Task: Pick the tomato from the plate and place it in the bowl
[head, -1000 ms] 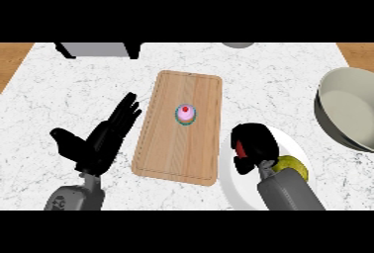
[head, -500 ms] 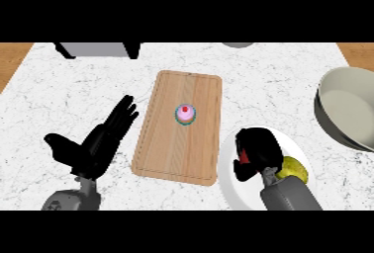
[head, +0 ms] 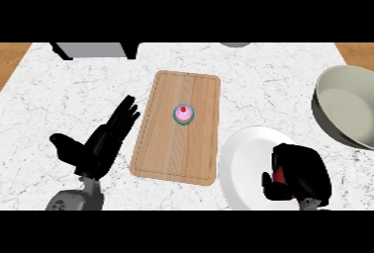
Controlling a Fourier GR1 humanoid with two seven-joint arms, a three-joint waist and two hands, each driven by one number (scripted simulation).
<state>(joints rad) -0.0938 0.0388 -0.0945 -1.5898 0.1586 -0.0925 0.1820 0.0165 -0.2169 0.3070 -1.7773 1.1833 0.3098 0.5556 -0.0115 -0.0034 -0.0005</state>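
Observation:
A white plate [head: 245,158] lies on the marble counter at the lower right. My right hand [head: 300,173] is over it, fingers curled downward round a red tomato [head: 278,175] of which only a sliver shows. A large grey-beige bowl [head: 349,111] sits at the right edge, beyond the plate. My left hand [head: 99,143] hovers open above the counter, fingers straight, just left of the wooden board.
A wooden cutting board [head: 179,126] lies in the middle, carrying a small pink and teal cupcake [head: 183,113]. A grey appliance [head: 95,49] stands at the back left. Wooden floor shows past the counter's far corners.
My right hand has moved to the right and a little toward the lower edge, still holding the tomato, now hiding the yellow item that showed on the plate. The left hand has shifted slightly.

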